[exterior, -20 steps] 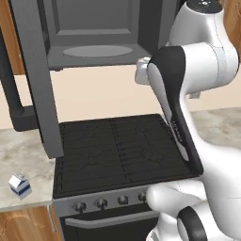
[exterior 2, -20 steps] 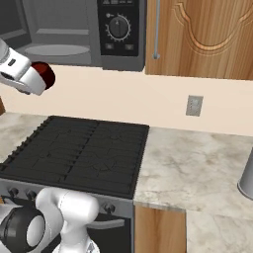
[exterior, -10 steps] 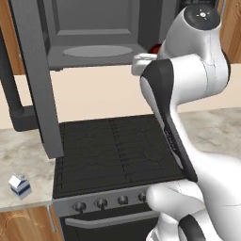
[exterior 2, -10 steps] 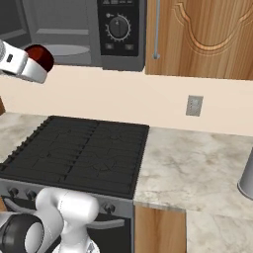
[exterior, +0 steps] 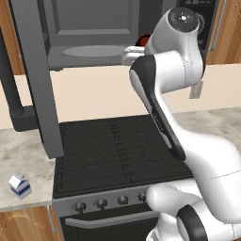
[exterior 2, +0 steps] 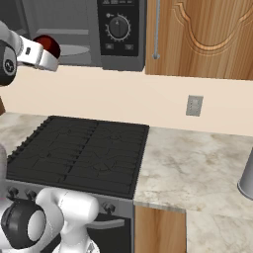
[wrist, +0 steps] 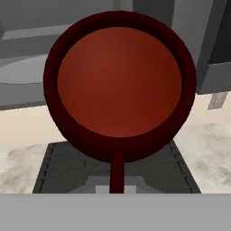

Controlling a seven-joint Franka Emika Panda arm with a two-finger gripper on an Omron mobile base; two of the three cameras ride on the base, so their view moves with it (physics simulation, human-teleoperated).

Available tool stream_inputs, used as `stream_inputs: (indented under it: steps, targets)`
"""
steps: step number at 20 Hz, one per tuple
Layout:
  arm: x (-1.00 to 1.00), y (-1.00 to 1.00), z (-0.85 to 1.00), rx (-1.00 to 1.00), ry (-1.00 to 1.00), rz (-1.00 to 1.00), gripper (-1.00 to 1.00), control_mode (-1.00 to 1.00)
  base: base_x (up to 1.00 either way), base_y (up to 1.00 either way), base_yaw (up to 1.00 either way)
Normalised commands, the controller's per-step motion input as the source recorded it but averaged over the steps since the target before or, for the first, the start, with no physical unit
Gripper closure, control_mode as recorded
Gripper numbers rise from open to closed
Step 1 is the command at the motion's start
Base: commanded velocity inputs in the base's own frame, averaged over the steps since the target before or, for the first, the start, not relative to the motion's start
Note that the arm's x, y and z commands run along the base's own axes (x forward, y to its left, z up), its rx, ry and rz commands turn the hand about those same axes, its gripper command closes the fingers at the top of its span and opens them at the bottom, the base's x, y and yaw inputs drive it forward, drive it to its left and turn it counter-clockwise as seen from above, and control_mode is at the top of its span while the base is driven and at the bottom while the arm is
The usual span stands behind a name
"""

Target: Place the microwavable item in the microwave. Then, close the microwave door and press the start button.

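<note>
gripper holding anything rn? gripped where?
Yes: the gripper is shut on the dark red bowl, raised in front of the open microwave. It appears to grip the bowl's rim; the fingertips themselves are hidden.

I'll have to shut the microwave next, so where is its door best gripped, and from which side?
Grip the slim dark bar handle on the free edge of the open door, coming from the left, outer side. It stands clear of the panel, and it sits farthest from the hinge.

The dark red bowl (wrist: 119, 85) is hanging in the air just in front of the microwave (exterior 2: 106, 29) opening, its hollow showing in the hand view. The microwave door (exterior: 33, 75) is standing wide open, baring the grey cavity and pale turntable (exterior: 92, 51)
</note>
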Motion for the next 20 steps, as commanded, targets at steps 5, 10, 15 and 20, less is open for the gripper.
stream_inputs:
  steps: [5,10,15,20]
  targets:
    - [0.86,0.37,0.00,0.00,0.08,0.08,1.00,-1.00,0.00,0.00,0.00]
    - [0.68,0.28,0.00,-0.01,0.01,0.07,1.00,-1.00,0.00,0.00,0.00]
    - [0.55,0.21,0.02,-0.04,-0.01,0.07,1.00,-1.00,0.00,0.00,0.00]
    - [0.62,0.09,0.00,-0.02,0.00,0.08,1.00,-1.00,0.00,0.00,0.00]
